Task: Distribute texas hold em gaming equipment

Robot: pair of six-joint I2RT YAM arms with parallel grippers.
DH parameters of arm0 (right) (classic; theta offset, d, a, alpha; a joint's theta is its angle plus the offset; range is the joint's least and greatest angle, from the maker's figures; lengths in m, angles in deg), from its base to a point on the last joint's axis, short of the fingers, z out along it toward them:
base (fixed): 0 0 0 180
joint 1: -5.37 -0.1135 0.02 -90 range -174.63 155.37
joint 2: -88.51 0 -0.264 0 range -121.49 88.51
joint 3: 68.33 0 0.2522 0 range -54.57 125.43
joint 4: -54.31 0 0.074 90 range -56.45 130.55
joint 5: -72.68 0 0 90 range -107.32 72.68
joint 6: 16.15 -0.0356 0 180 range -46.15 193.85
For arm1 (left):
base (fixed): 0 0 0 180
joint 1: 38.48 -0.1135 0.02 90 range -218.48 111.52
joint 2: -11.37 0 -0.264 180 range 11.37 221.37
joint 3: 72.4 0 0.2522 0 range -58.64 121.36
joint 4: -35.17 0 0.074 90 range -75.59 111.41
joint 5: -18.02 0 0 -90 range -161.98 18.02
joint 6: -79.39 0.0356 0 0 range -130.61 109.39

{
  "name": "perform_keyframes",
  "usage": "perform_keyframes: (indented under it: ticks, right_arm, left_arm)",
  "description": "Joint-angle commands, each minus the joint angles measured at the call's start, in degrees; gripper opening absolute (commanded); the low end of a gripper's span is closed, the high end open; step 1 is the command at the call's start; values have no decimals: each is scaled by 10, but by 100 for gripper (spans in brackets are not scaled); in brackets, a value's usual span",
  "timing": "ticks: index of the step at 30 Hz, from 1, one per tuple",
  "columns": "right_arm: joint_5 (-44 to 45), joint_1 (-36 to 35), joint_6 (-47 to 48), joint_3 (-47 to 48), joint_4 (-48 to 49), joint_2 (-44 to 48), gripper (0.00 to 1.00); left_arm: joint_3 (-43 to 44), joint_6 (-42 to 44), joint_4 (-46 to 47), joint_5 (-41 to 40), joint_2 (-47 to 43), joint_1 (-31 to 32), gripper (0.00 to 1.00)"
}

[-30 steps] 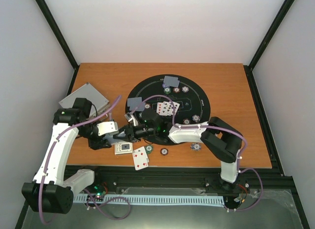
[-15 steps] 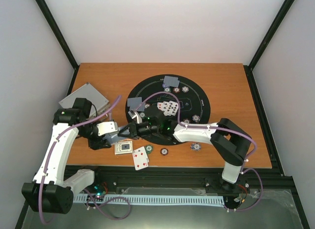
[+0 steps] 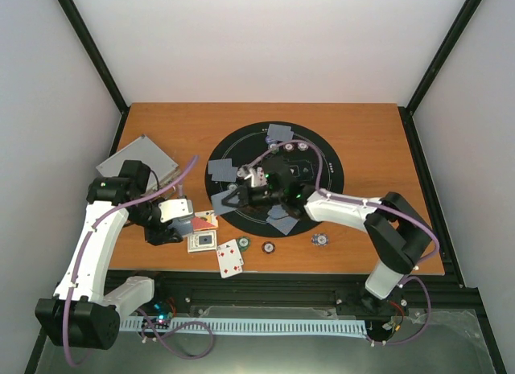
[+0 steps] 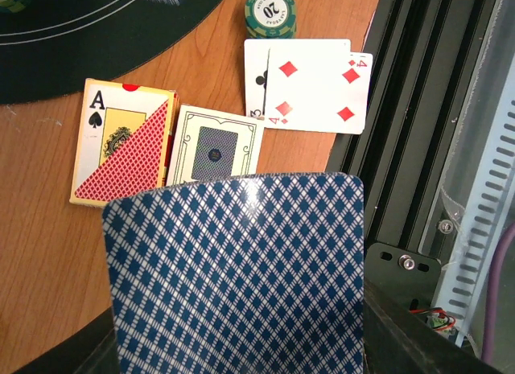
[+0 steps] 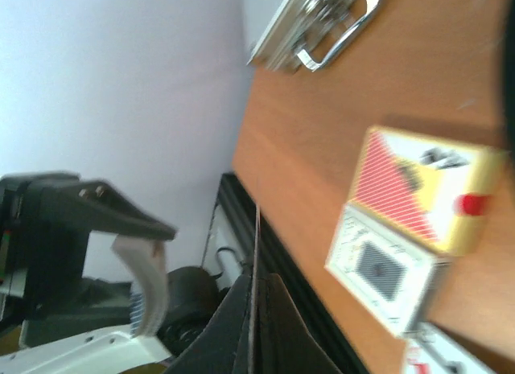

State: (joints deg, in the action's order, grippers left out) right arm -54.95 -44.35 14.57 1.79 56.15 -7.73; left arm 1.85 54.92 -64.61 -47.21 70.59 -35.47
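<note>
The left claw (image 3: 182, 217) clamps the blue-backed deck (image 4: 241, 269) aloft over the table's (image 3: 370, 141) near edge, presenting it for dealing — the right claw (image 5: 257, 292), beside it, pinches a single card (image 5: 257, 245) edge-on, likely bound for the black mat (image 3: 322, 161).

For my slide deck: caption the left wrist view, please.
Left claw holds blue-backed cards above a card box, two face-up cards and a green chip.
</note>
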Motion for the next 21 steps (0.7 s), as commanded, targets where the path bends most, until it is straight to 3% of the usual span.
perform_keyframes:
  ticks: [1,12,21]
  right_arm:
    - [-39,89,68,-11,-76,28,3]
    - [-74,351,244,78,-275,-64,3]
    - [-16,395,307,213,-374,-187,3]
  left_arm:
    - [15,2,-14,14,-4,1,1]
    - [21,-2,-17,20,3,1,1]
    - [-1,-6,0,9,7,1,1]
